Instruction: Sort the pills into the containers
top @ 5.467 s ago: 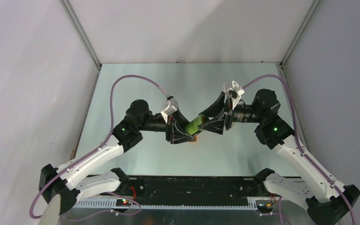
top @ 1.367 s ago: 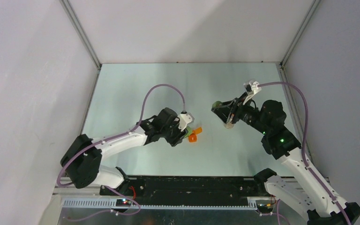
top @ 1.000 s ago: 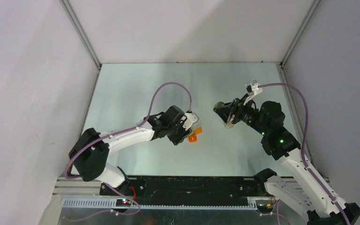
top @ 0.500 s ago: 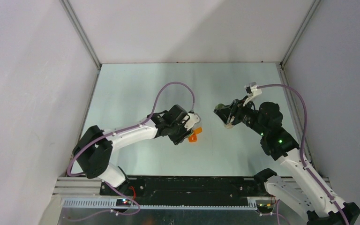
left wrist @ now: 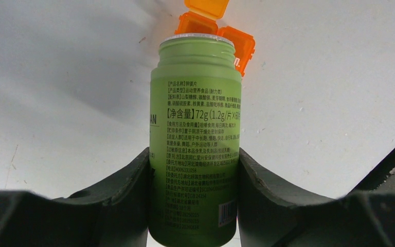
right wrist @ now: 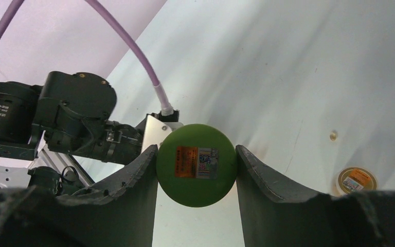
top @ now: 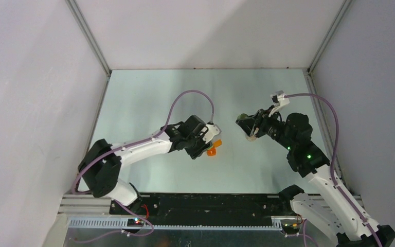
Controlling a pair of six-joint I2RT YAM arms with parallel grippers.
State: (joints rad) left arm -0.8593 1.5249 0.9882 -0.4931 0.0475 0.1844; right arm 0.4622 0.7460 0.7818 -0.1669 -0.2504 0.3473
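Pale green table [top: 149, 92], white walls [top: 31, 103]; orange box [top: 213, 149] mid-table.

The box [top: 212, 150] lies in the middle of the table [top: 149, 98]. The bottle [left wrist: 195, 139] sits in the left gripper [top: 205, 141], its mouth right by the box. Well apart on the right, the cap [right wrist: 196, 164] sits in the right gripper [top: 248, 126]. A little round container stands on the table near it.

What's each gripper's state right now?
Left gripper: closed on the green bottle, its cap off.
Right gripper: closed on the green cap.
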